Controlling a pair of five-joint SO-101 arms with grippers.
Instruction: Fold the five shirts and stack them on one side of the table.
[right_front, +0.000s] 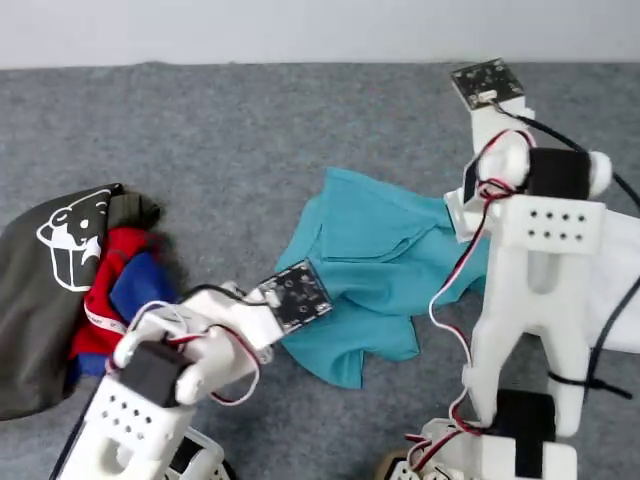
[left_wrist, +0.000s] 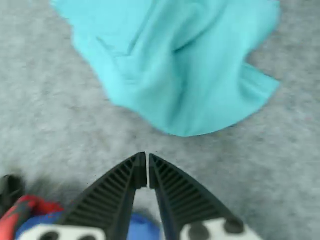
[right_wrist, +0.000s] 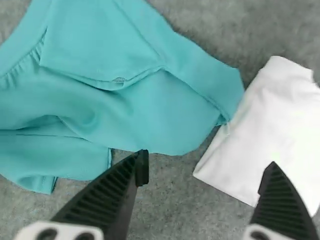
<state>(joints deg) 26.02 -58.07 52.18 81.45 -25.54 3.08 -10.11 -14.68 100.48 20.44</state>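
Note:
A crumpled teal shirt (right_front: 370, 260) (left_wrist: 180, 65) (right_wrist: 100, 100) lies in the middle of the grey table. My left gripper (left_wrist: 147, 167) is shut and empty, hovering just short of the shirt's near hem. My right gripper (right_wrist: 207, 170) is open above the gap between the teal shirt and a folded white shirt (right_wrist: 265, 150) (right_front: 625, 290); one finger (right_wrist: 140, 167) is over the teal edge and the other over the white one. At the left lies a heap of a dark shirt with a white print (right_front: 40, 290), a red shirt (right_front: 120, 250) and a blue shirt (right_front: 145, 285).
Grey carpet-like cloth (right_front: 220, 140) covers the table, bare along the back up to the white wall. The right arm's white body (right_front: 540, 290) stands over part of the white shirt. Red and blue cloth (left_wrist: 25, 207) lies under the left gripper's base.

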